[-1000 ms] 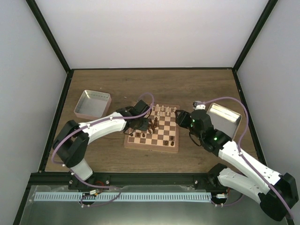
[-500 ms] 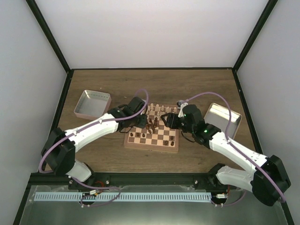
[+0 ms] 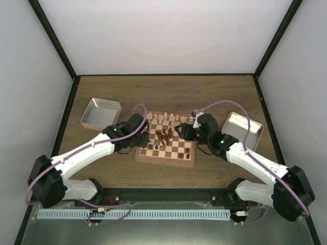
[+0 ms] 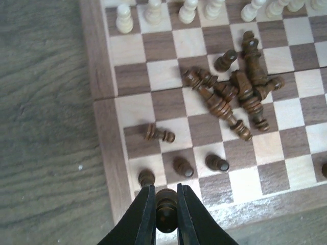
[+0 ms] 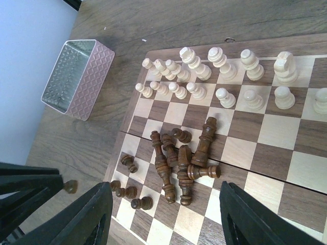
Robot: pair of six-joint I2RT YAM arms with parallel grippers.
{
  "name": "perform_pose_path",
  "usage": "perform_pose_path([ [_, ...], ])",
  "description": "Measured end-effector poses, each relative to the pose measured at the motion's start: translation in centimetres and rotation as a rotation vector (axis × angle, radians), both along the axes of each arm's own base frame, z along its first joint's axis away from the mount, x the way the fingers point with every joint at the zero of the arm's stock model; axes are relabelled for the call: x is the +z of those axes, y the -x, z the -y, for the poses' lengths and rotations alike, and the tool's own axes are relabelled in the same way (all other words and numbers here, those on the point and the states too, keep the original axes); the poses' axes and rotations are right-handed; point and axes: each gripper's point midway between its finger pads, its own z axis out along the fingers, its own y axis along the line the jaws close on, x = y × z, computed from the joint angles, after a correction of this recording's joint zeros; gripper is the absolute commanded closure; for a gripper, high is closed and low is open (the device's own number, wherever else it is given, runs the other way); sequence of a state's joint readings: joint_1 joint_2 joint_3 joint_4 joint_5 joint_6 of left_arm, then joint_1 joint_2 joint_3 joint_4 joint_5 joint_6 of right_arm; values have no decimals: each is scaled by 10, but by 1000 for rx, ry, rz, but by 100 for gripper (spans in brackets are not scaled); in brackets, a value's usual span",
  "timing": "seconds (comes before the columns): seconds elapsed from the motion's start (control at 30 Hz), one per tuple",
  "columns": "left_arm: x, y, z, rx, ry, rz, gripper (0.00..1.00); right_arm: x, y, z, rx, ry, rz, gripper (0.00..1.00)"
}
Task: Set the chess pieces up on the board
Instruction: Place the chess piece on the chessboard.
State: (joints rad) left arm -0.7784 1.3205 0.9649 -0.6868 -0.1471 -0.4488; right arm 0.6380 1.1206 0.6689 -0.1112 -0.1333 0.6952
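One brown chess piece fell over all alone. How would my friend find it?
Find the wooden chessboard and the heap of fallen brown pieces in its middle. Between the heap and the board's side border, one brown piece lies alone. It is the only tipped one outside the heap; the brown pawns beside it stand upright.

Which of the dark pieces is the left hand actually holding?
The round-headed dark piece pinched in the left hand, over the border of the board; the other dark pieces stand or lie free on the squares.
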Motion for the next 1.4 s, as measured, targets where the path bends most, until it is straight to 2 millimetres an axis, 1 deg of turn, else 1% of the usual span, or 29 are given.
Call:
perform_pose_path([
  [0.1,-4,11,-12,29,7,-9,88,-2,0,0,0,3,-5,41],
  [0.27,-28,27,-28,68,-19,-64,88,-4,-1,-1,-2,5,-11,41],
  [0.37,-31,29,-27,62,-13,-73,88,-4,-1,-1,-3,3,-12,41],
  [0.43,-26,28,-18,41,19,-61,88,-4,-2,0,-9,1,-12,41],
  [0.5,-22,30,-6,2,32,-52,88,-4,-3,1,-21,0,-14,41],
  [0.53,-19,30,3,-21,33,-43,88,-4,-4,3,-35,2,-14,41],
  [0.57,-16,30,15,-52,35,-32,88,-4,-5,5,-52,4,-15,41],
  [0.63,-15,28,34,-91,25,-23,88,-2,-7,12,-97,8,-16,41],
  [0.73,-21,23,57,-124,5,-17,88,3,-9,30,-197,10,-5,40],
  [0.87,-34,23,76,-156,-21,-29,88,14,-5,57,-322,2,30,40],
  [0.97,-39,22,84,-167,-29,-33,88,24,-3,74,-393,-8,63,40],
  [1.07,-41,19,87,-167,-37,-27,88,29,-2,82,-431,-14,82,39],
  [1.27,-55,15,88,-168,-77,-31,88,16,-3,84,-445,22,54,39],
  [1.4,-65,13,87,-167,-102,-34,87,12,-3,84,-444,30,47,39],
])
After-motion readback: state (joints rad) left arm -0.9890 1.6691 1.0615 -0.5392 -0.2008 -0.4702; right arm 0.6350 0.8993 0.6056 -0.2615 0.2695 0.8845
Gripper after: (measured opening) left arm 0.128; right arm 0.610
